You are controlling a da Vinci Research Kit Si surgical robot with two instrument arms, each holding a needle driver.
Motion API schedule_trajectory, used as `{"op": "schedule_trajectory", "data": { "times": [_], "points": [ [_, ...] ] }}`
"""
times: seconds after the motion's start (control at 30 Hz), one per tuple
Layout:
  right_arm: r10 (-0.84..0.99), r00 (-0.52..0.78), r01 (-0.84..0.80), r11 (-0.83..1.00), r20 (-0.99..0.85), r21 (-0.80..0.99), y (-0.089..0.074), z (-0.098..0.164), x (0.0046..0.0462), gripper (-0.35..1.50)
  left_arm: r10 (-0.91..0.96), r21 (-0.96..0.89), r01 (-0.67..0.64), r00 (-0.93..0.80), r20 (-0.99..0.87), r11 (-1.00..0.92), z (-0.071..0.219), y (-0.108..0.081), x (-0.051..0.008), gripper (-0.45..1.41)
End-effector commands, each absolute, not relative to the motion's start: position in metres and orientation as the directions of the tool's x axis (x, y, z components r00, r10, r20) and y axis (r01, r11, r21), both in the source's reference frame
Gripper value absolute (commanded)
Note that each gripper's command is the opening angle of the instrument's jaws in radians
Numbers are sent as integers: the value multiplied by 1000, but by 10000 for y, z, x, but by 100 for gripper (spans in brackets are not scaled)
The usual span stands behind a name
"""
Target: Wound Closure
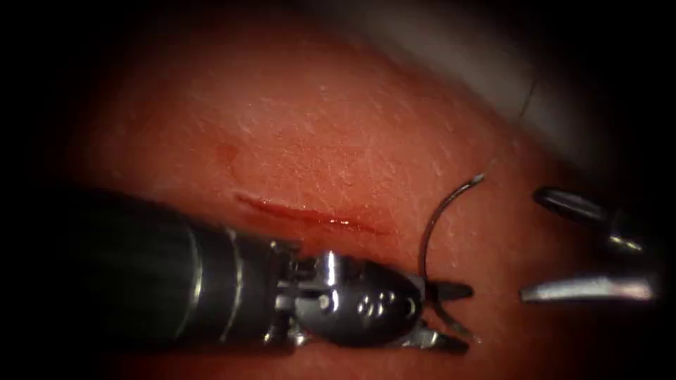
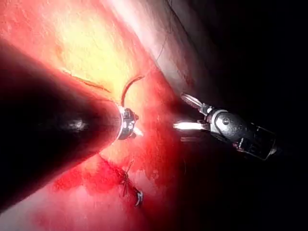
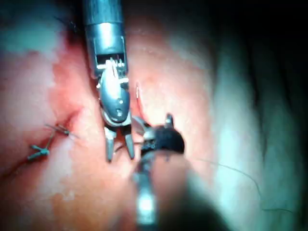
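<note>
The left tool (image 1: 451,317) is at the needle (image 1: 431,236) near its pointed end, fingers partly spread around it, just right of the cut (image 1: 310,214). The needle arcs up over the tissue (image 1: 338,141), not buried, thread (image 1: 527,98) trailing from its far end. The right tool (image 1: 556,246) waits beyond, fingers wide apart, holding nothing.

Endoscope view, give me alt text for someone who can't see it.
The left arm's hand is open around the curved needle near its pointed end, to the right of the cut in the tissue; the needle arcs up clear of the tissue, thread trailing from its upper end. The right arm's hand is open, holding nothing.
</note>
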State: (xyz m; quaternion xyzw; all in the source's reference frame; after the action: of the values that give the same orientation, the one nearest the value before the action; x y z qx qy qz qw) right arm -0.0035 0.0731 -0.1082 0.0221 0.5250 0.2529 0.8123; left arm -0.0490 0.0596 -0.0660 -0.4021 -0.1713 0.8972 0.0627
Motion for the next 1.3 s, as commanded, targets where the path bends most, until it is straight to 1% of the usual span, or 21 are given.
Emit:
{"op": "schedule_trajectory", "data": {
  "times": [0.03, 0.07, 0.23, 0.3, 0.33, 0.37, 0.4, 0.43, 0.53, 0.57, 0.6, 0.63, 0.73, 0.77, 0.8, 0.9, 1.0, 1.03, 1.2, 1.27, 1.3],
  "points": [
    [432, 320, -387, 872, -843, 300, 733, -1078, -29, 91, 249, -359, 30, -667, -702, -933, -657, 593, -493, -20],
    [432, 320, -387, 872, -843, 300, 733, -1078, -29, 91, 247, -354, 27, -668, -702, -935, -658, 592, -492, -35],
    [433, 320, -390, 871, -843, 299, 733, -1078, -29, 91, 193, -277, 21, -667, -720, -961, -673, 592, -475, -35],
    [444, 320, -399, 864, -837, 306, 734, -1077, -29, 91, 173, -244, 37, -604, -778, -969, -691, 599, -458, -35],
    [459, 308, -406, 856, -833, 321, 735, -1076, -29, 91, 155, -229, 60, -567, -809, -972, -699, 603, -449, -35],
    [499, 284, -423, 832, -819, 360, 736, -1076, -29, 89, 132, -224, 123, -510, -850, -967, -707, 608, -437, -35],
    [499, 284, -423, 832, -819, 360, 736, -1076, -29, 89, 132, -224, 123, -510, -850, -967, -707, 608, -437, -35],
    [547, 246, -441, 798, -800, 410, 739, -1075, -26, 89, 127, -233, 183, -457, -880, -955, -712, 611, -427, -35],
    [607, 184, -425, 758, -773, 494, 743, -1071, -18, 91, 117, -233, 257, -398, -910, -938, -716, 613, -415, -35],
    [672, 146, -400, 711, -726, 578, 747, -1068, -8, 93, 97, -210, 334, -325, -941, -919, -718, 610, -401, -35],
    [672, 146, -400, 711, -726, 578, 747, -1068, -8, 93, 97, -210, 334, -325, -941, -919, -718, 610, -401, -35],
    [710, 127, -387, 679, -693, 624, 750, -1066, 0, 93, 93, -195, 374, -274, -957, -906, -719, 609, -394, -35],
    [762, 88, -367, 624, -642, 690, 756, -1062, 12, 93, 97, -183, 412, -221, -970, -893, -721, 607, -387, -35],
    [795, 76, -340, 588, -602, 734, 763, -1057, 24, 93, 93, -165, 442, -180, -979, -882, -723, 607, -384, -35],
    [795, 76, -340, 588, -602, 734, 763, -1057, 24, 93, 93, -165, 442, -180, -979, -882, -723, 607, -384, -35],
    [871, 41, -316, 475, -489, 821, 763, -1040, 43, 89, 97, -156, 480, -145, -985, -863, -731, 608, -385, -35],
    [895, 32, -306, 433, -446, 848, 759, -1033, 53, 89, 90, -141, 492, -125, -988, -859, -740, 608, -385, -35],
    [909, 18, -289, 404, -417, 868, 757, -1030, 62, 89, 82, -117, 505, -91, -992, -855, -750, 607, -385, -35],
    [932, -3, -253, 351, -363, 902, 754, -1027, 74, 89, 62, -86, 526, -62, -996, -846, -763, 606, -386, -35],
    [950, -9, -204, 304, -312, 931, 754, -1027, 90, 89, 46, -62, 541, -44, -998, -839, -768, 600, -389, -35],
    [950, -9, -204, 304, -312, 931, 754, -1027, 90, 89, 46, -62, 541, -44, -998, -839, -768, 600, -389, -35]
  ]
}}
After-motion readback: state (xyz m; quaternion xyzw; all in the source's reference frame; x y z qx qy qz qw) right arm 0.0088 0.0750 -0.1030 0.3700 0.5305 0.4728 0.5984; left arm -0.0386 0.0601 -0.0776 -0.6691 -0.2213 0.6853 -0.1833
